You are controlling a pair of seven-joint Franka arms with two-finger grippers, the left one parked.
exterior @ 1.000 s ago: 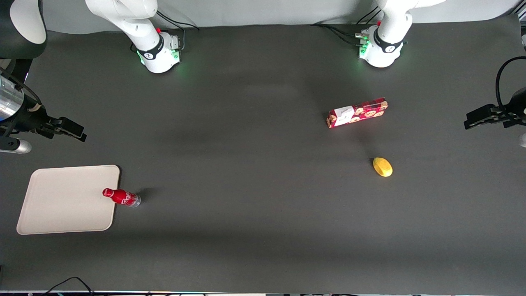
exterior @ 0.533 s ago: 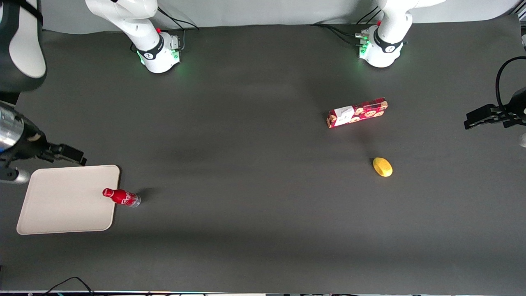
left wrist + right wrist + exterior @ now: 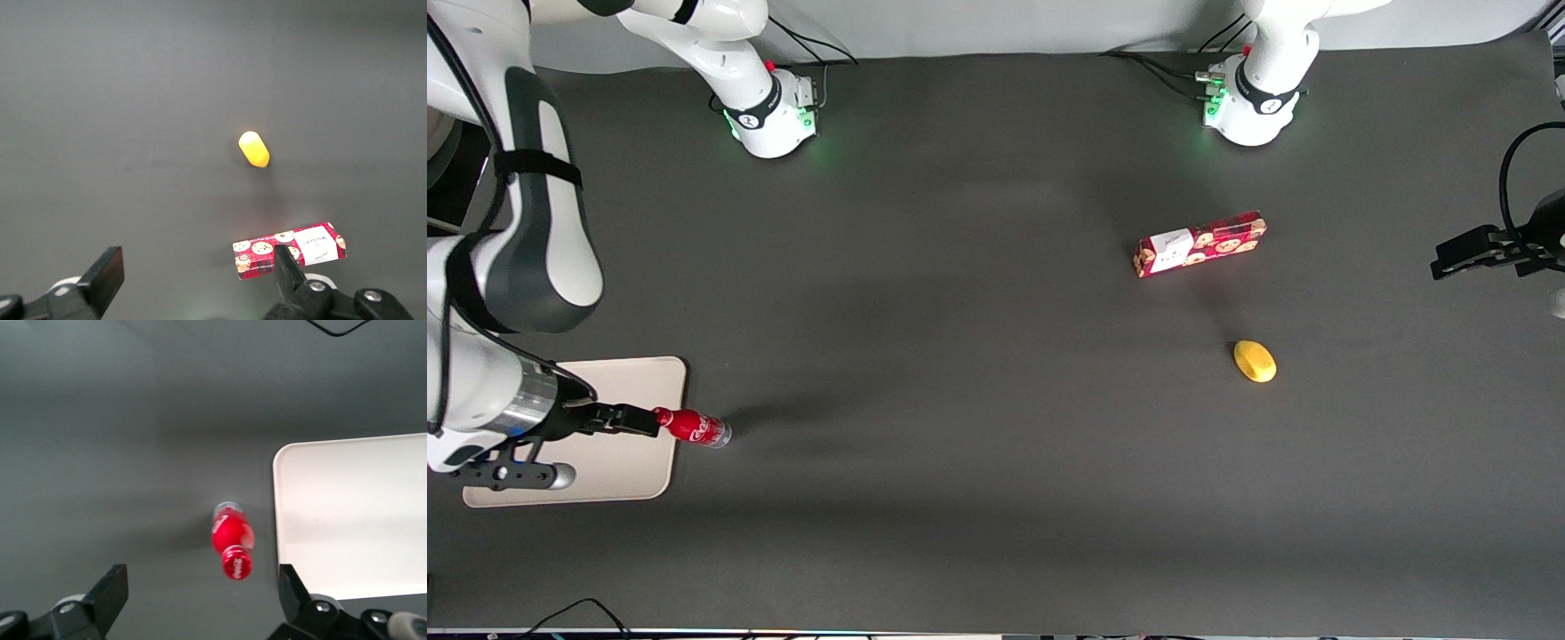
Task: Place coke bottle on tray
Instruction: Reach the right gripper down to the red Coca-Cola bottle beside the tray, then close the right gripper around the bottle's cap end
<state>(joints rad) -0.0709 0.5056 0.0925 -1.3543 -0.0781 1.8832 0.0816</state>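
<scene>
- Two views show us the coke bottle (image 3: 692,427): the front view sets it upright on the dark table (image 3: 978,373), just beside the tray (image 3: 640,467); the right wrist view looks down on its red cap, with a thin gap between bottle (image 3: 231,545) and tray edge (image 3: 347,513).
- We see the gripper (image 3: 640,421) above the tray, its tips by the bottle's cap; the wrist view shows its fingers (image 3: 112,592) spread wide, holding nothing.
- Only the left wrist view and front view show the cookie box (image 3: 288,250) and lemon (image 3: 253,149), toward the parked arm's end.
- We note the bottle is slim, red, with white lettering and a silvery base.
</scene>
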